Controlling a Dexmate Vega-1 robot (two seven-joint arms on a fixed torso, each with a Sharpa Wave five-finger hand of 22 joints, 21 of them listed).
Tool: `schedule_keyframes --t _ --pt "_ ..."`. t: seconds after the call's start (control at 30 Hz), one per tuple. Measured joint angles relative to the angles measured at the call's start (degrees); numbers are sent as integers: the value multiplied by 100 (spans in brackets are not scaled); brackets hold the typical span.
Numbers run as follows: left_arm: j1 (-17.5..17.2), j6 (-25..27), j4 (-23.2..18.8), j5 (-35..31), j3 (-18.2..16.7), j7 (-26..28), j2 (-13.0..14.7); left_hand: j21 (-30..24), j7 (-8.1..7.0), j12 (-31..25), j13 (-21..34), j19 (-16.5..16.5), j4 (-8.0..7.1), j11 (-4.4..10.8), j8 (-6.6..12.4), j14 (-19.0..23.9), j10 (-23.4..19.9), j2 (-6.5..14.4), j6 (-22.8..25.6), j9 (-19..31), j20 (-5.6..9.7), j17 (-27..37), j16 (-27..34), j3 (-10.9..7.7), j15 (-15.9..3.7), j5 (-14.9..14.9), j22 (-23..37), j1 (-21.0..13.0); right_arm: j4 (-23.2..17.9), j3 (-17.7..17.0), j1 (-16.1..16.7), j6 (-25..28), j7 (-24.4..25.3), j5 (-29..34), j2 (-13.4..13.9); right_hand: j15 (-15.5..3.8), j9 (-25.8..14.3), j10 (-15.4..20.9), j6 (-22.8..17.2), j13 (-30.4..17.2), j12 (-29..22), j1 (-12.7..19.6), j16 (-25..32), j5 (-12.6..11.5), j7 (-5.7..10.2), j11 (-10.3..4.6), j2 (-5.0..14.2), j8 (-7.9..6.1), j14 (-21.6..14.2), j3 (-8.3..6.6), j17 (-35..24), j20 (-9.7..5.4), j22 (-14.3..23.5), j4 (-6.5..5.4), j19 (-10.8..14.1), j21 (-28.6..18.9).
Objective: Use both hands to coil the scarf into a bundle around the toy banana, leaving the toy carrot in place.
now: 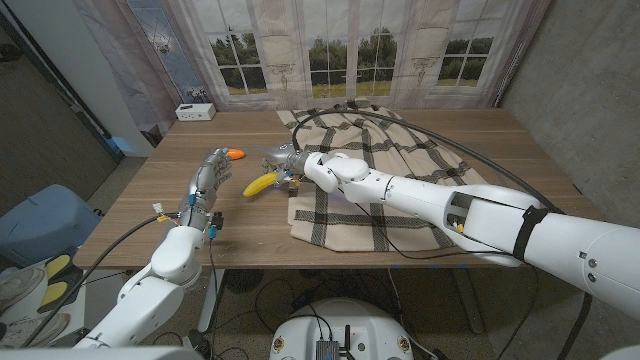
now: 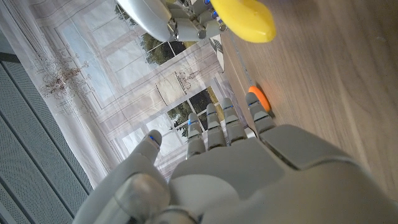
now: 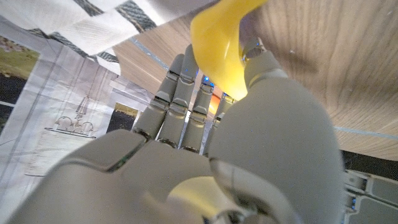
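The yellow toy banana [image 1: 262, 184] is just off the left edge of the cream plaid scarf [image 1: 390, 185], which lies spread over the table's middle and right. My right hand [image 1: 290, 162] reaches across the scarf and pinches the banana [image 3: 217, 43] between thumb and fingers; the same grip shows around the banana [image 2: 245, 18] in the left wrist view. The orange toy carrot [image 1: 236, 154] lies on the bare wood to the left. My left hand [image 1: 208, 180] stands beside it with fingers stretched out and holding nothing, its fingertips [image 2: 258, 115] just short of the carrot [image 2: 260, 98].
A small white box [image 1: 195, 111] sits at the table's back left corner. A black cable [image 1: 420, 128] arcs over the far part of the scarf. Bare wooden table [image 1: 150, 215] stretches to the left of the hands. Curtains hang behind the table.
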State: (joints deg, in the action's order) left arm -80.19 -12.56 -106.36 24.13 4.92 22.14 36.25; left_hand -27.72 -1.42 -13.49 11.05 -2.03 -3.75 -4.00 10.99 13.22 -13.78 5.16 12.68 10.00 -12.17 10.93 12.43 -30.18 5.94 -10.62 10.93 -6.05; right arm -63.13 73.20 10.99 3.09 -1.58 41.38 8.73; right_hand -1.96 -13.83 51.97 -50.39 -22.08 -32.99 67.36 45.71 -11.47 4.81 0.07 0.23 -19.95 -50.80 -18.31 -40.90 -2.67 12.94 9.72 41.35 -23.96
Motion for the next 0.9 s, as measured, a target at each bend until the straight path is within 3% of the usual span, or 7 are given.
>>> schedule_keyframes --t 0.03,0.2,0.9 --pt "30 18 -9 -4 26 4 4 0 0 0 0 0 0 0 0 0 0 0 0 0 0 0 0 0 0 0 0 0 -63 -54 31 179 231 -32 40 -30 1 0 0 -1 -50 0 -18 1 0 0 0 0 -31 0 -3 0 0 0 0 -18" --pt "100 80 -23 -13 73 13 15 44 0 0 0 0 1 0 0 0 0 0 0 0 0 0 0 1 0 0 0 0 -250 -239 126 361 413 -64 164 -30 27 0 -1 -1 -54 -1 -46 1 0 0 1 0 -32 5 -15 -31 0 -5 -31 -21" --pt "378 280 -8 -16 251 -33 90 44 0 0 0 0 -7 0 0 0 1 0 0 0 0 1 -46 -7 0 0 15 0 -906 -804 461 1054 812 -116 579 -60 41 -31 -60 -1 -144 -3 -204 40 -2 -30 3 -19 -81 31 -49 -39 -1 -31 -84 -88"
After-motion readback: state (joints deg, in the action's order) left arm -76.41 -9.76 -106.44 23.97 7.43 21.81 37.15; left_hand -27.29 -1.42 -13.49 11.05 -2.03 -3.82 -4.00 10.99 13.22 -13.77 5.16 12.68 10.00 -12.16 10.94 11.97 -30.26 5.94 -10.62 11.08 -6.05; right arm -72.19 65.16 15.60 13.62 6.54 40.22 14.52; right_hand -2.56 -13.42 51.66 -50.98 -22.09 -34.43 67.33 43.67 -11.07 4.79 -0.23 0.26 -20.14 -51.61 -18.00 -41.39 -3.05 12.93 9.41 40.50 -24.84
